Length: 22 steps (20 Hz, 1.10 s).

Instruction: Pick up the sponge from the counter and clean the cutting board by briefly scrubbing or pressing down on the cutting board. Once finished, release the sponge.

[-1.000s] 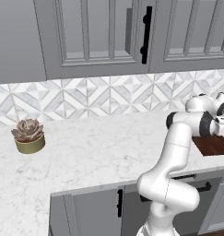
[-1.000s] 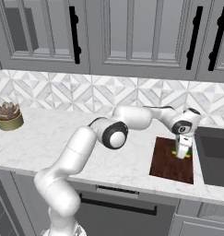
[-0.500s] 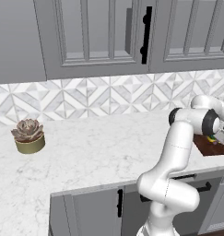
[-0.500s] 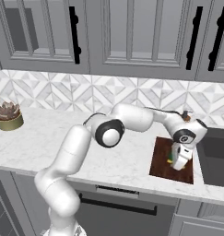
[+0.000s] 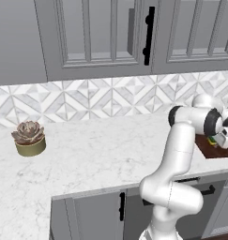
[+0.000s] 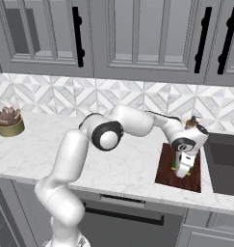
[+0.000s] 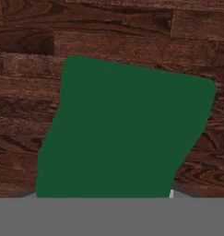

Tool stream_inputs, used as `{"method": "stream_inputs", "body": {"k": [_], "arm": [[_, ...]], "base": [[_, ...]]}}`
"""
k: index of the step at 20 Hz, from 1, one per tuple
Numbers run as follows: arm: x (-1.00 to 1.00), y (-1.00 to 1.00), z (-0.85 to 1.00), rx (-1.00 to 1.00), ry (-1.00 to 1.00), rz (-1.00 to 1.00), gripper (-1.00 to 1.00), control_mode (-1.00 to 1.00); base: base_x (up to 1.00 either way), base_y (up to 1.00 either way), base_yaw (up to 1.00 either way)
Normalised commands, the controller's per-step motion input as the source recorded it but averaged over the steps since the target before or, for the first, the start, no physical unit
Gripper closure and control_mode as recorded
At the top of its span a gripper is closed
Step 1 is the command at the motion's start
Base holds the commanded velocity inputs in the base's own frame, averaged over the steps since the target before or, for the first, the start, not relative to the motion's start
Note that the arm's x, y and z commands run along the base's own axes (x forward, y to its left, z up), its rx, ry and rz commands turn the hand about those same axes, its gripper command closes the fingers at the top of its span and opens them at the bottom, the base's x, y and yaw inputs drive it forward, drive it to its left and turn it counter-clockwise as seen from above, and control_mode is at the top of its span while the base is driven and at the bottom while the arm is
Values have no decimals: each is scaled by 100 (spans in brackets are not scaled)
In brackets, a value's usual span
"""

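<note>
The dark reddish-brown cutting board (image 6: pixel 165 174) lies on the white marble counter (image 6: pixel 123 169) beside the sink. My gripper (image 6: pixel 180 171) points down at the board's middle, shut on the sponge (image 6: pixel 174 166), whose green and yellow edge peeks out beside the fingers. In the hand view the sponge's dark green top (image 7: pixel 122 133) sits close up and hides the fingertips, with the board's wood grain (image 7: pixel 109 32) all around it. From the left base view the gripper (image 5: pixel 224 140) and a bit of the sponge (image 5: pixel 212 139) show over the board (image 5: pixel 207 150) at the right edge.
A potted succulent (image 5: pixel 29 138) stands far left on the counter (image 5: pixel 101 150), also in the right base view (image 6: pixel 9 121). The dark sink basin (image 6: pixel 224 157) opens right of the board. A small brown bottle (image 6: pixel 192 122) stands behind the board. Upper cabinets hang above.
The gripper has carried the sponge from the board's back part toward its front and lower, down onto the board.
</note>
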Motion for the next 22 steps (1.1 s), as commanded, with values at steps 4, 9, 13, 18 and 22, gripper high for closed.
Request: {"method": "stream_inputs", "body": {"k": [4, 9, 13, 18, 22], "arm": [[71, 77, 18, 0, -1, -1, 100, -100], [70, 38, 0, -6, -1, 0, 100, -100], [10, 6, -100, -28, 17, 5, 100, -100], [14, 28, -20, -8, -3, 0, 100, -100], [22, 9, 49, 0, -22, 0, 100, -100]], "base": [[0, 0, 0], [0, 0, 0], [0, 0, 0], [0, 0, 0], [0, 0, 0]]}}
